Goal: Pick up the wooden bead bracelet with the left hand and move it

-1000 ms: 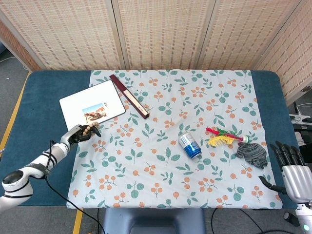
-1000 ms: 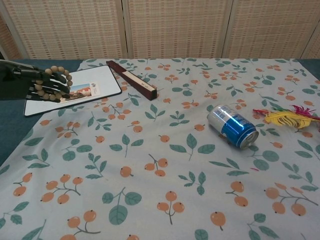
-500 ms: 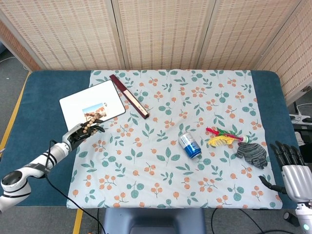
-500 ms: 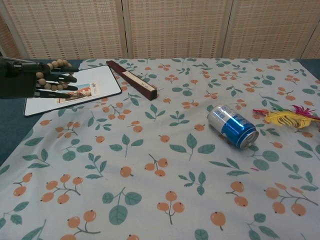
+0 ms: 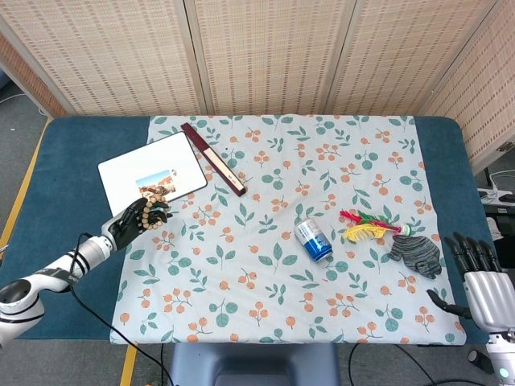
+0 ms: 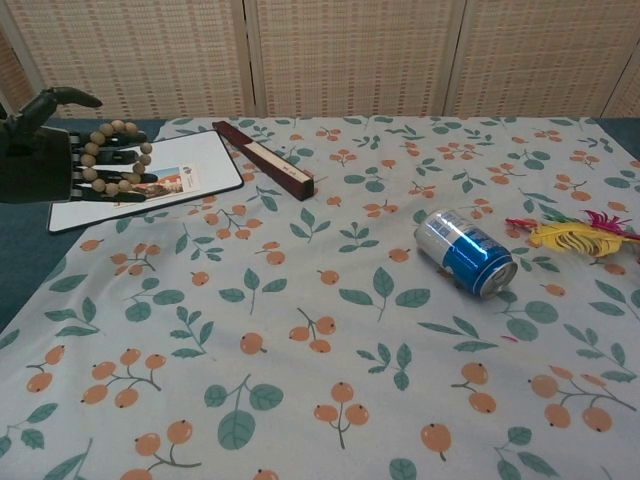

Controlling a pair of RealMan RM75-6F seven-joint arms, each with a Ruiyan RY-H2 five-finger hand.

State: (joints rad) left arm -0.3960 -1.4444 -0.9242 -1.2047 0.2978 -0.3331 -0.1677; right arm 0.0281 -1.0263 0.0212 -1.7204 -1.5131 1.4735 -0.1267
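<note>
the right hand (image 5: 485,283) sits nearest, at about four o'clock on the table's corner, fingers straight and apart with nothing in them; it has no part in this step and is best left parked there. just beyond it lies a grey glove (image 5: 415,252), then a red and yellow feathered toy (image 5: 368,227), with a blue can (image 5: 313,240) on its side toward the cloth's centre.

over at nine o'clock, the left hand (image 5: 129,225) hovers at the cloth's left edge, palm side turned toward the chest camera. the wooden bead bracelet (image 6: 115,157) is draped around its extended fingers (image 6: 118,189), thumb lifted clear above. so the hand is carrying the bracelet looped on its fingers, not squeezing it in a fist, and the beads appear to hang off the table, though i cannot tell how firmly they are caught.

judging from that, the carrying step wants care: keep the fingers level or slightly raised at the tips so the loop cannot slide off, and bring the thumb down onto the beads before any quick travel. move slowly and avoid rolling the wrist.

farther back, at ten o'clock, lies the white board (image 5: 151,171) with a small picture, and past it the dark red folded fan (image 5: 213,159) toward eleven; the path should stay above both.
</note>
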